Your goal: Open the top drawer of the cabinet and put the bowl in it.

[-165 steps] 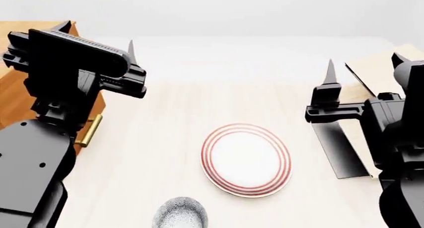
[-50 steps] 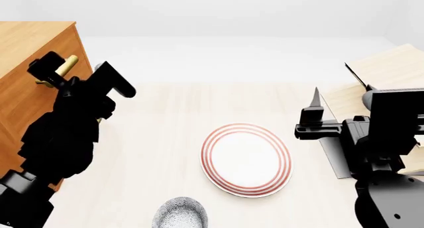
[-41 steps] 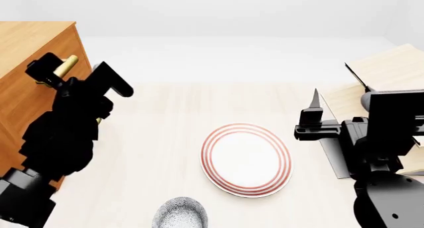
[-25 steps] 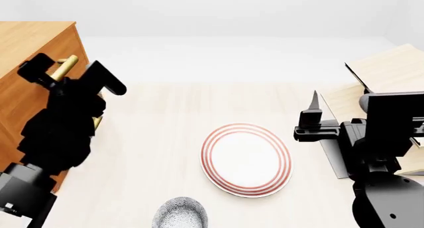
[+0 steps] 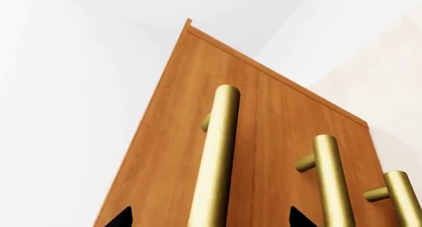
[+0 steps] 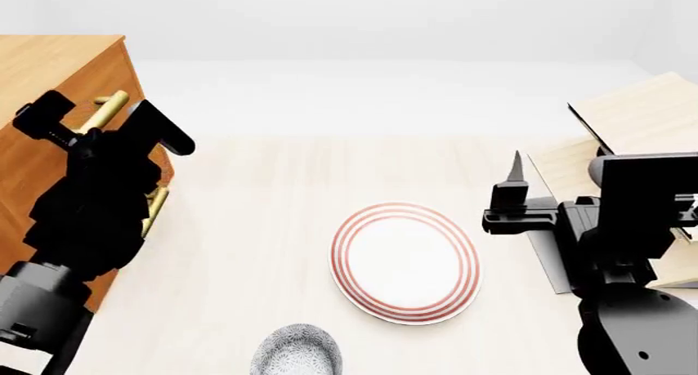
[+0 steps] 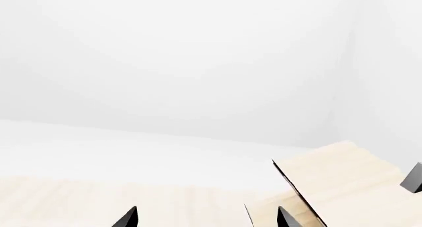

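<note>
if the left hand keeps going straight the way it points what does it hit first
Most likely the top drawer's brass handle, which sits between the left hand's open fingertips; the cabinet front lies just behind it. How far off it is remains unclear.

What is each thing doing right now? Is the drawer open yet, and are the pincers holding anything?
top drawer: shut, flush with the cabinet front.
handle: between the left pincer's open fingers, not clamped.
left pincer: open, around the handle.
right pincer: open, empty, above the floor.
bowl: upright on the floor, untouched.
plate: flat on the floor, empty.
</note>
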{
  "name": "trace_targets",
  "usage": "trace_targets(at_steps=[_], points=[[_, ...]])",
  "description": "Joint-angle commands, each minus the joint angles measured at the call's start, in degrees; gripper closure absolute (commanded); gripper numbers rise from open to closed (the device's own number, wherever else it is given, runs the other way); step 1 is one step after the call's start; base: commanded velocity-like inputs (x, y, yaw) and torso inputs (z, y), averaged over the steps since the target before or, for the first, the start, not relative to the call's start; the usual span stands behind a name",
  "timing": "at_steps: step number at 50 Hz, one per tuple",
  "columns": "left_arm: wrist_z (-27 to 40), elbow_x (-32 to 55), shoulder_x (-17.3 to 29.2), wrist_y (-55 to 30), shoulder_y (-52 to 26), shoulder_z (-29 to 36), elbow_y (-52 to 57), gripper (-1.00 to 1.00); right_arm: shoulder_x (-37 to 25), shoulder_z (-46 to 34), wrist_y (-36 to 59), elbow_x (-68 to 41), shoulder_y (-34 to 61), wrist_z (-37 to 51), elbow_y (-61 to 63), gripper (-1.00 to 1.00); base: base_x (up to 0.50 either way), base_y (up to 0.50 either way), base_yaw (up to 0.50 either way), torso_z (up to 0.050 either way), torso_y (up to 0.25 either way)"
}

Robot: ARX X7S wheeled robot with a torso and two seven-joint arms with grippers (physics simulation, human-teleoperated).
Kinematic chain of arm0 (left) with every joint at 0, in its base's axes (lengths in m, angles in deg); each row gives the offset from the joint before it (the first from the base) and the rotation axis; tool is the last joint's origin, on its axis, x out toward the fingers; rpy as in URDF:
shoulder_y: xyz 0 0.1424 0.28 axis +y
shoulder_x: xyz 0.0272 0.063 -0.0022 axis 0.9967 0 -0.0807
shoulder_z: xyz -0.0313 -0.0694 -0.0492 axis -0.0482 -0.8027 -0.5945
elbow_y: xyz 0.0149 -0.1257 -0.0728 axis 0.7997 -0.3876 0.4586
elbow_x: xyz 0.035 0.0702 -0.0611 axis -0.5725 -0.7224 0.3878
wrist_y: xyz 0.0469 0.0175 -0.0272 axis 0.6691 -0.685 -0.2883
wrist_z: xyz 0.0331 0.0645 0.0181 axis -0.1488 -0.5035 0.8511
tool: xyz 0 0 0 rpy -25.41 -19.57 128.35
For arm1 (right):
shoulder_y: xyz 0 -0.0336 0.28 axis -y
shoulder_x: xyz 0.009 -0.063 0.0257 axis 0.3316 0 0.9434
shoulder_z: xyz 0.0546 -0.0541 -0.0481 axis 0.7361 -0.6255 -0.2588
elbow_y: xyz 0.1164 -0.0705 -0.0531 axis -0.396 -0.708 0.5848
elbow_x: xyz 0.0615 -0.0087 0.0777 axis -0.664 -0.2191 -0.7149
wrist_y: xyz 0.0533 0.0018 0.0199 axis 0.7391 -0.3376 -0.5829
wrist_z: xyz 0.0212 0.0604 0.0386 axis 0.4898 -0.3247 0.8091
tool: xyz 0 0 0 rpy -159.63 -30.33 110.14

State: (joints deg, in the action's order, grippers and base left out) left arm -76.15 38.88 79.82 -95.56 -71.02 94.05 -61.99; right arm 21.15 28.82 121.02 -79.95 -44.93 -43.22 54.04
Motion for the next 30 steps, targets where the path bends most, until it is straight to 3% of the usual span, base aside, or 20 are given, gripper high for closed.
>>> trace_targets(at_steps=[1,2,30], points=[[0.51,0.07,-0.25,0.24,-0.28,-0.28,-1.60,-1.00,-0.04,-0.08,-0.31,-0.17,-0.16,0.24,-0.29,-1.00,0.00,0.00,0.00,0.000,0.000],[0.48,0.11,-0.24,0.19,-0.25,-0.31,-1.53,1.00,-0.04,-0.10,-0.36,-0.18,-0.18,0.27,-0.35,-1.00,0.00,0.00,0.00,0.000,0.000],[0.20,0.33,0.53,-0.99,1.53,-0.47,3.71,1.00,-0.16,-0.28,0.03,-0.84,0.09,0.84,-0.26,-1.00,0.00,0.00,0.00,0.000,0.000]])
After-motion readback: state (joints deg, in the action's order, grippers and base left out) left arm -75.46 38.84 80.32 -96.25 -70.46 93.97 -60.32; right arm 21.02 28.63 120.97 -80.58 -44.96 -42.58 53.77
